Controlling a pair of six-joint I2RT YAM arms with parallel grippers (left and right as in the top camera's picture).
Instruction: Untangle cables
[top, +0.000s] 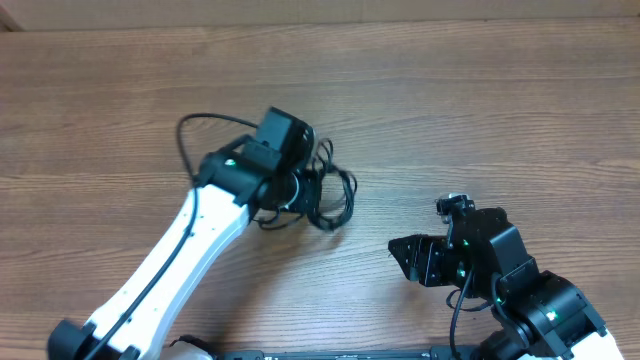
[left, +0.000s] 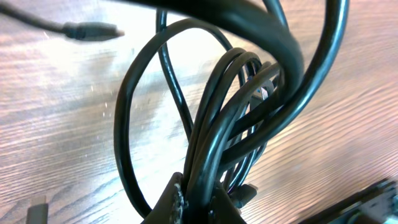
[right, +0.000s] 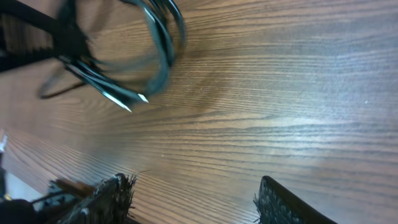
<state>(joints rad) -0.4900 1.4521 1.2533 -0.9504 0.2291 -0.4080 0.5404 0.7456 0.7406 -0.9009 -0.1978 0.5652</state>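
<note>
Cables (left: 210, 138) show pinched in left jaws only up close; right jaws gape wide.

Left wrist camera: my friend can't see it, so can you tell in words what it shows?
A tangled bunch of black cables fills the picture, pinched at the bottom in the left gripper, with its loops spreading out over the wooden table. A blurry plug end shows at the upper left.

Open table (top: 372, 222) lies between the right tool (top: 396, 250) and the cables (top: 336, 195).
</note>
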